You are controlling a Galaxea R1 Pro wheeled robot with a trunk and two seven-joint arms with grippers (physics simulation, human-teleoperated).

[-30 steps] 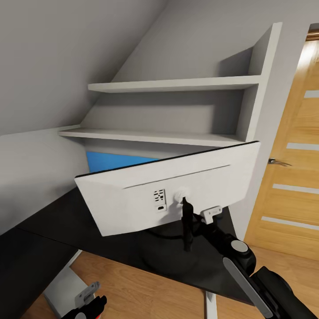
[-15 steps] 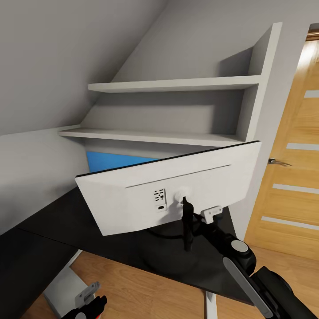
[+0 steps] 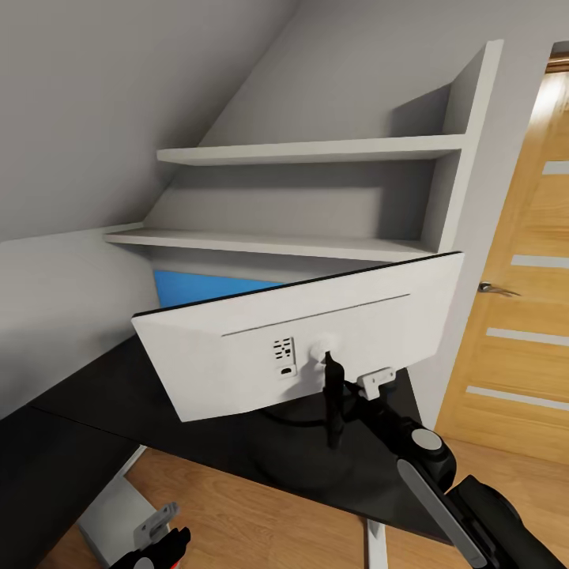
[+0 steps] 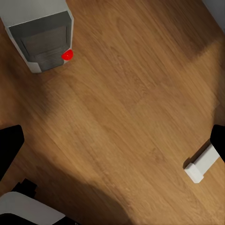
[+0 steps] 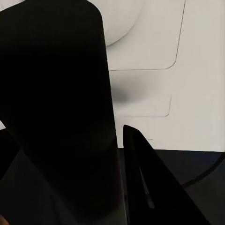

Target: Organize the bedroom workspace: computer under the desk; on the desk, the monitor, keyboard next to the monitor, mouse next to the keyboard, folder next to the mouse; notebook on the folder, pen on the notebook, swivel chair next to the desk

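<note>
Monitor placement is the step in hand. The right end effector [image 3: 336,395] reaches up from the near right to the thin black arched stand behind the wide flat monitor [image 3: 237,363], whose white back faces the camera; its fingers sit at the stand's upright, and they appear closed on it, though the head view does not show the contact clearly. In the right wrist view the stand's dark upright [image 5: 56,108] blocks much of the picture, with the monitor's white back [image 5: 178,93] just beyond it. The monitor is tilted, its right end higher than its left, over the glossy black worktop [image 3: 197,442] with its blue back panel [image 3: 205,286] at the far side. Whether the stand's base rests fully on the worktop I cannot tell.

The left end effector [image 3: 162,541] hangs low at the near left over the light wood floor [image 4: 131,108], jaws spread wide apart and empty. Below it stands the light grey boxy tower computer [image 4: 40,33], with its red dot, beside a white worktop leg [image 4: 201,164].

Next, I judge, the monitor needs levelling and setting square on the worktop before release.
</note>
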